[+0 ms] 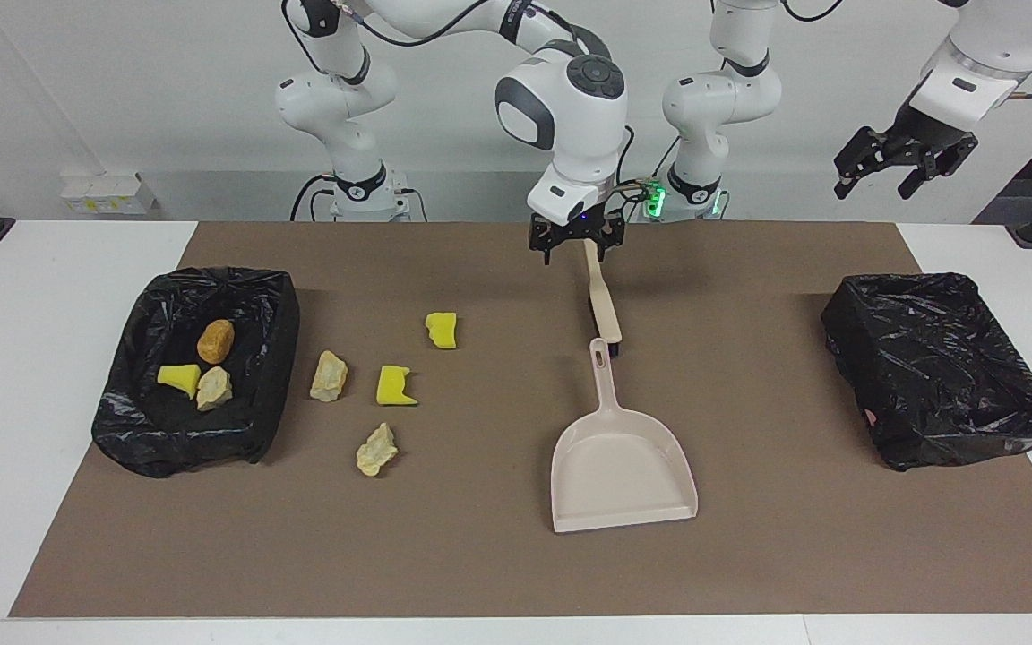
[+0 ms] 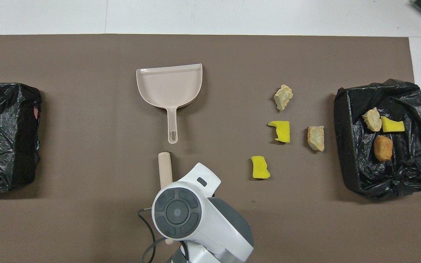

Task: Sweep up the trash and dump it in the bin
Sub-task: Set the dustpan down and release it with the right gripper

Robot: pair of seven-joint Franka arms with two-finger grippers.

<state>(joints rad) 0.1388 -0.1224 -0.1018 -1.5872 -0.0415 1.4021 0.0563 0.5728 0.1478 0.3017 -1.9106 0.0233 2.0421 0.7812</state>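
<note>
My right gripper [image 1: 574, 242] hangs open and empty over the brush [image 1: 603, 300], whose long axis runs from me toward the dustpan [image 1: 621, 466]. Four trash [image 1: 395, 385] scraps lie beside the dustpan, toward my right arm's end; three sit in the bin [image 1: 279, 305] there. My wrist hides part of the brush's handle. My left gripper [image 1: 903, 164] waits open.
</note>
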